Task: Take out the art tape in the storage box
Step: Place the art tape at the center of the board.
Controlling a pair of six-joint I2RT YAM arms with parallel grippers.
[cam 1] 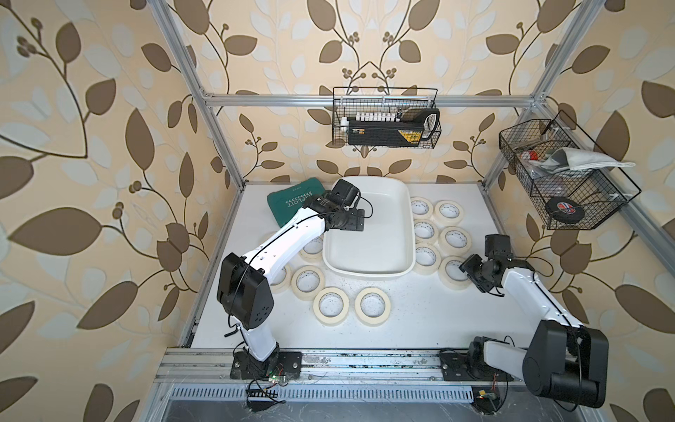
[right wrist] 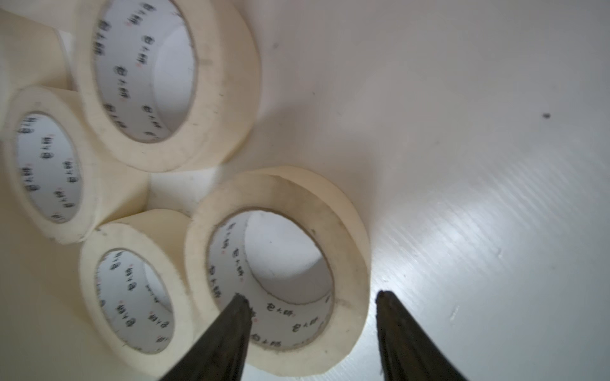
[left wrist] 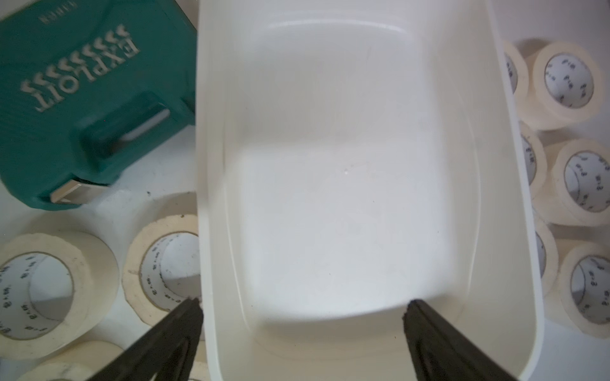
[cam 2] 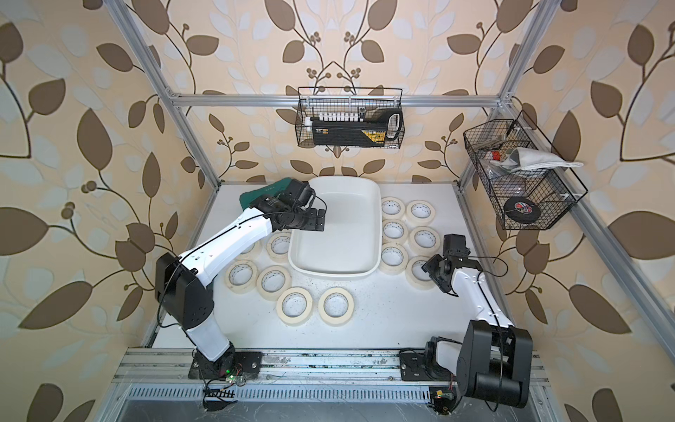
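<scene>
Both top views overlook the whole table (cam 1: 420, 321); left wrist camera peers closely, seemingly downward, into storage box (left wrist: 211, 165).

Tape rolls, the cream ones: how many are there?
12. Six tape rolls lie right of the storage box, six to its left and front, one half under the left arm. None inside; more may be hidden.

The white counter (cam 1: 420, 318) carries the storage box (cam 1: 369, 272), which sits directly beneath the left end effector (cam 1: 356, 220). A green tool case (cam 1: 288, 208) lies flat just beyond and outward of that end effector. Rolls of art tape (cam 1: 372, 306) lie flat on the counter around the box. One sits under the right end effector (cam 1: 466, 269), with others clustered just past it.
</scene>
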